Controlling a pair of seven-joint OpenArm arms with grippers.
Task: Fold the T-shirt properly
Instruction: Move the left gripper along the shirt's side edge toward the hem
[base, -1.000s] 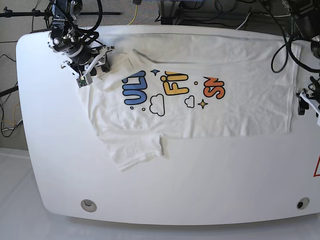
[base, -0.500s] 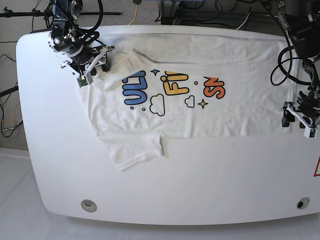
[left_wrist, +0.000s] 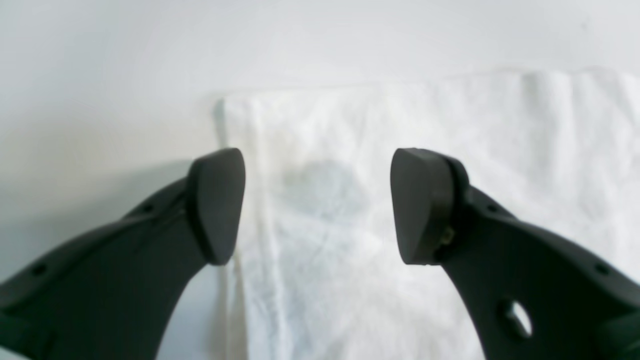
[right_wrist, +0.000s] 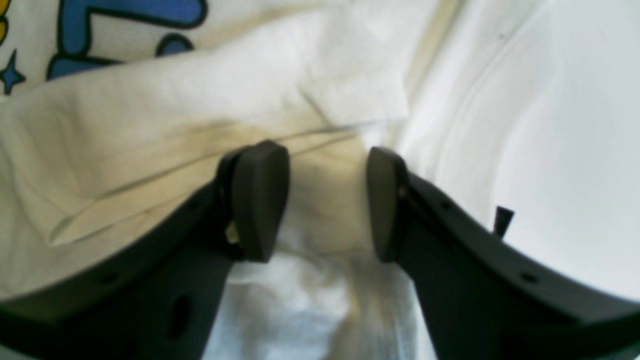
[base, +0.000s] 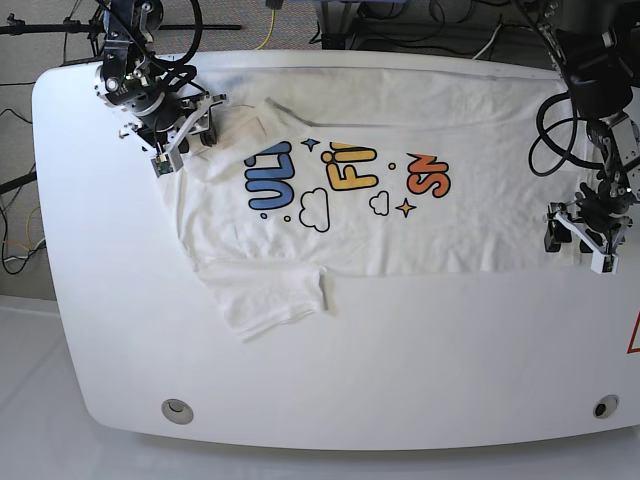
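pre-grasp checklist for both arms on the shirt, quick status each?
1. Left gripper open: ok.
2. Left gripper over the T-shirt hem corner: ok.
3. Left fingers touching cloth: cannot tell.
4. Right gripper astride a bunched fold near the collar: ok.
5. Right jaws closed on that fold: not ok, gaps show.
6. Near sleeve flat on the table: ok.

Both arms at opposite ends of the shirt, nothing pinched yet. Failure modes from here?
1. The left gripper stands open astride the hem corner of the T-shirt; one pad sits off the cloth, so closing may catch only an edge or miss.
2. The right gripper straddles bunched, layered fabric near the sleeve; it may grab several layers and drag in a crooked fold.
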